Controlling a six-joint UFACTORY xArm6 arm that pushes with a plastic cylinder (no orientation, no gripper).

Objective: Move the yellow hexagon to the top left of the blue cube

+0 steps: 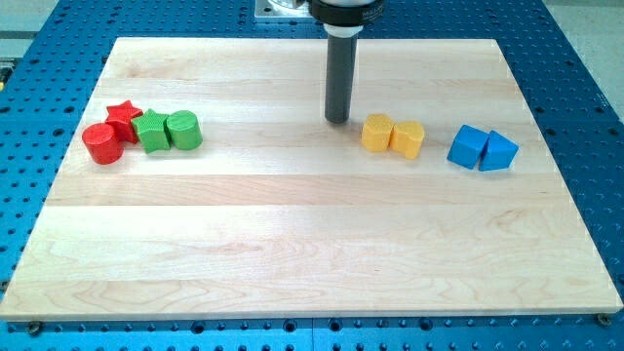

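The yellow hexagon [409,139] lies right of the board's centre, touching a rounder yellow block [377,133] on its right. The blue cube [467,146] sits a short gap to the rounder block's right, with a blue triangular block [498,152] touching the cube's right side. My tip [337,120] rests on the board just left of the yellow hexagon and slightly above it, a small gap away. It touches no block.
Near the view's left edge is a cluster: a red cylinder [101,144], a red star [123,117], a green star [151,132] and a green cylinder [183,130]. The wooden board [292,244] lies on a blue perforated table.
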